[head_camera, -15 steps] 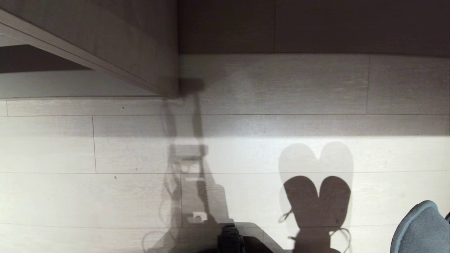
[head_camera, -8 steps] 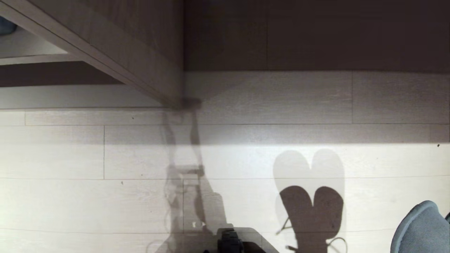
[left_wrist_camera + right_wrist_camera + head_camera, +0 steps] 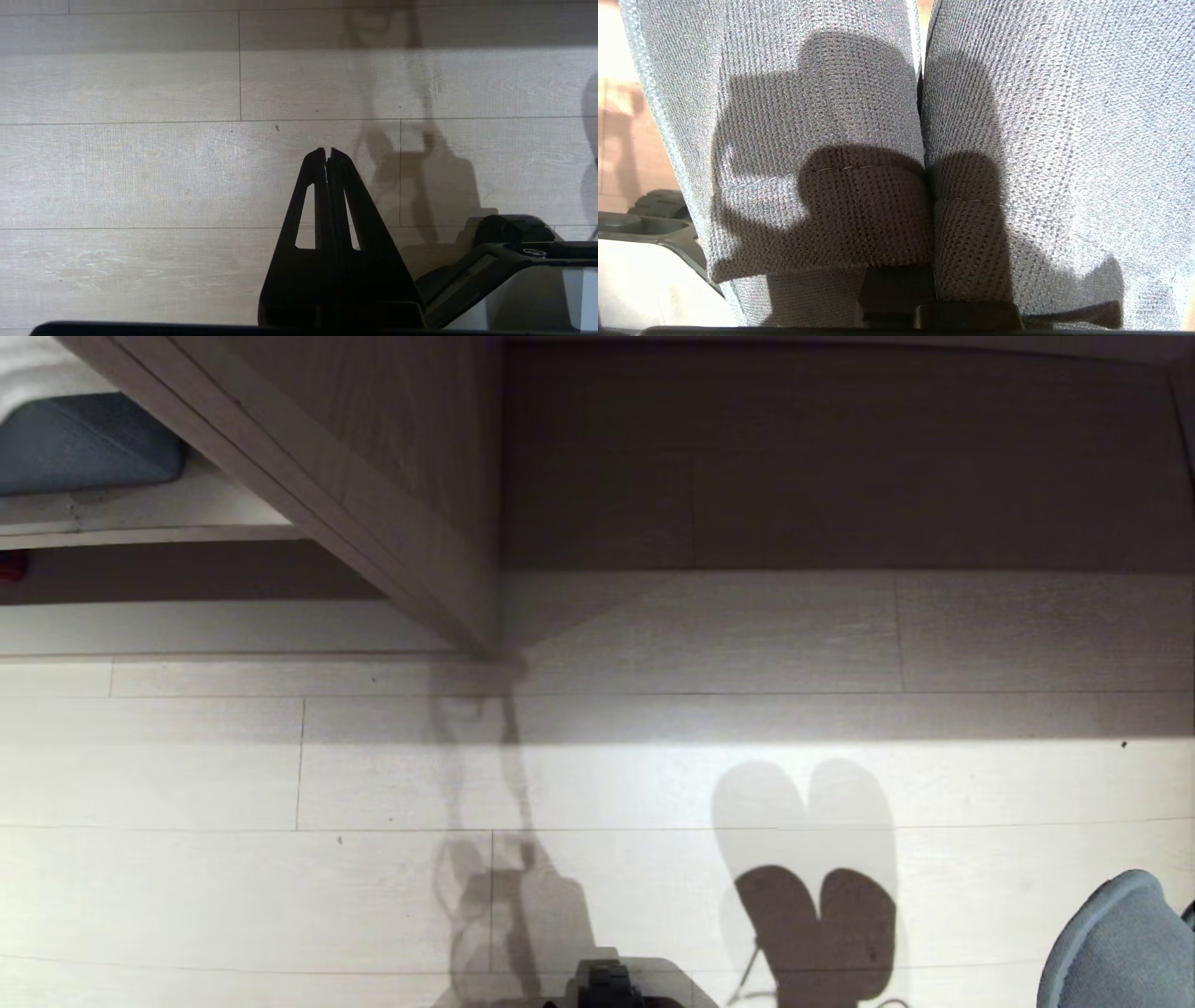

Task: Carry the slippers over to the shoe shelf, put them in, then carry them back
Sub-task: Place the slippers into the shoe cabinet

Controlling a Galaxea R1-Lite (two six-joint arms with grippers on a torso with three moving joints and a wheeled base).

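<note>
At 10 o'clock I see an open cubby with a blue-grey cushion-like item inside. Left gripper: fingers pressed together, empty, above the floor. At 4 o'clock, slippers hang pinched as a pair in my right gripper. Judging them soft, light, floppy knit; best held at the heel rims.

A pale wood-grain plank floor filled most of the head view, bright near the camera and shaded farther off. A taupe wood-grain panel slanted down from the upper left. Beside it, a blue-grey cushion lay on a pale board, with a small red object at the left edge.
</note>
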